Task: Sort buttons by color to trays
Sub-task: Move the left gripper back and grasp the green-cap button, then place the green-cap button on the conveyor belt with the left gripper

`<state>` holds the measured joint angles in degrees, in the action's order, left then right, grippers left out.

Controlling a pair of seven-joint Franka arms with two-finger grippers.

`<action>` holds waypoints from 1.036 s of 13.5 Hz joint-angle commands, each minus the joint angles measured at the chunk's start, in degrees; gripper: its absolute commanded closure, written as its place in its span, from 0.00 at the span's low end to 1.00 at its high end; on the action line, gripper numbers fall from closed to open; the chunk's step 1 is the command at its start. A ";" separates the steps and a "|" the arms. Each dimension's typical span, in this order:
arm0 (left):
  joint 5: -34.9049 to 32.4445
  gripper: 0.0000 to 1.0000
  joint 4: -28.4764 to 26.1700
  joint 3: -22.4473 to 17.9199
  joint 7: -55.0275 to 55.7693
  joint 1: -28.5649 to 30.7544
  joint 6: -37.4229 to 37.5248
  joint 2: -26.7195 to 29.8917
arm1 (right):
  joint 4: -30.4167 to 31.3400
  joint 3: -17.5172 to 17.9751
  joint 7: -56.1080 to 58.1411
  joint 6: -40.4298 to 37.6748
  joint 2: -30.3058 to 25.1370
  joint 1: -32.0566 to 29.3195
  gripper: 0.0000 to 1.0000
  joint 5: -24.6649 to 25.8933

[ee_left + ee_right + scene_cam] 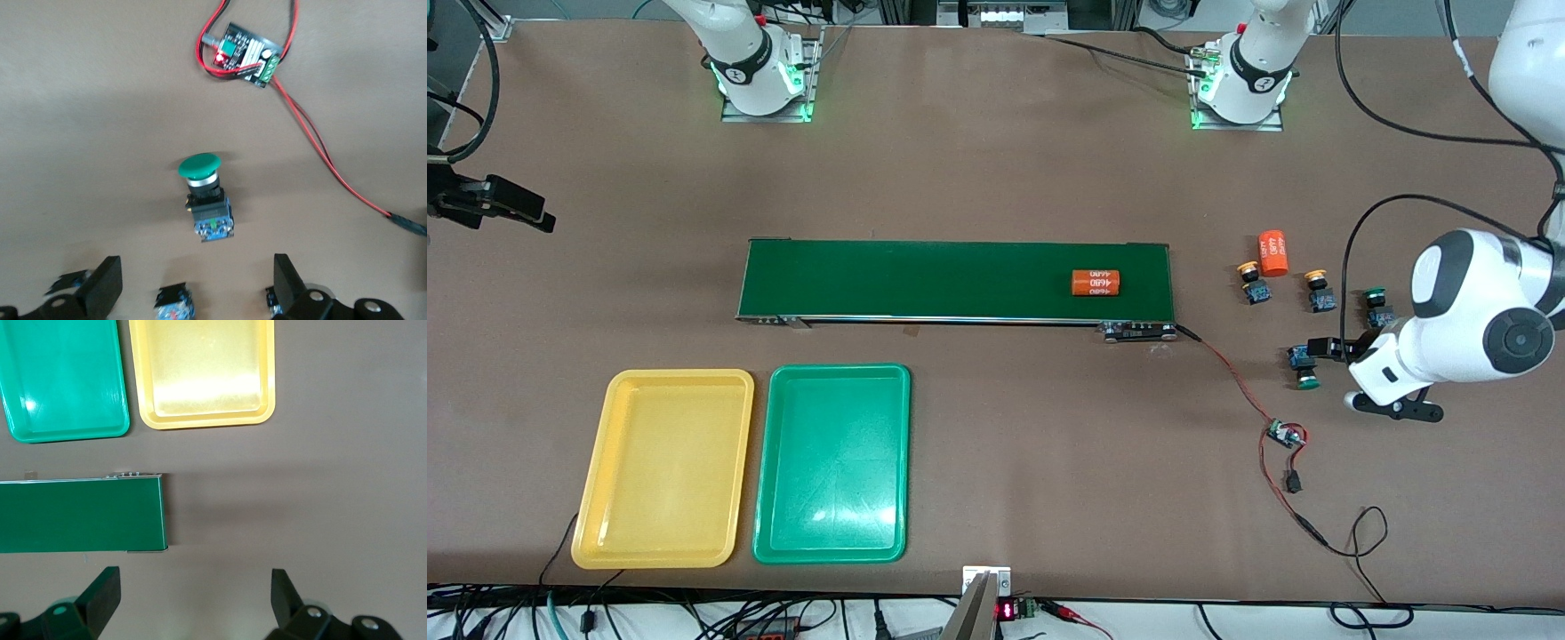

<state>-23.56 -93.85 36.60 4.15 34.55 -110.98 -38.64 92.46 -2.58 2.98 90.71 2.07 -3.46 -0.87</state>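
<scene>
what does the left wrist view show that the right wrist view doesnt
Only the left wrist view: a green-capped button lying on its side on the table, between the open fingers of the left gripper, parts of other buttons at the picture's edge, and a small circuit board with red and black wires.

Only the right wrist view: the yellow tray, the green tray, one end of the conveyor belt, and the open right gripper over bare table.

Both: the brown table surface and a pair of open black fingers.

Bright overhead light glares on the green tray (831,462); wrist views slightly soft.
</scene>
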 commanded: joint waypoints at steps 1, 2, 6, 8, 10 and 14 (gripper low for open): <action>-1.40 0.00 -0.61 0.66 2.97 1.13 -2.74 -2.58 | 0.35 0.29 -0.17 0.52 -0.05 -0.76 0.00 -1.06; -1.40 0.00 -2.11 0.49 3.06 1.66 -5.10 -2.75 | 0.35 0.29 -0.17 0.52 0.12 -0.76 0.00 -1.06; -1.67 0.10 -4.50 -1.62 3.06 1.84 -11.62 -5.21 | 0.35 0.29 -0.08 0.52 0.21 -1.46 0.00 -1.06; -1.67 0.34 -5.11 -1.80 3.32 1.84 -11.63 -5.31 | 0.35 0.29 0.01 0.52 0.56 -1.90 0.00 -1.24; -1.67 0.54 -6.25 -1.71 6.82 1.75 -11.54 -5.31 | 0.35 0.20 0.45 0.52 0.56 -1.99 0.00 -2.73; -1.58 0.67 -6.09 -0.40 9.29 1.49 -7.79 -2.33 | 0.35 0.12 0.54 0.61 0.56 -1.99 0.00 -2.73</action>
<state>-23.70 -99.23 35.07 11.50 35.86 -121.61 -44.34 92.47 -2.60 2.99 90.85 3.01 -4.85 -2.44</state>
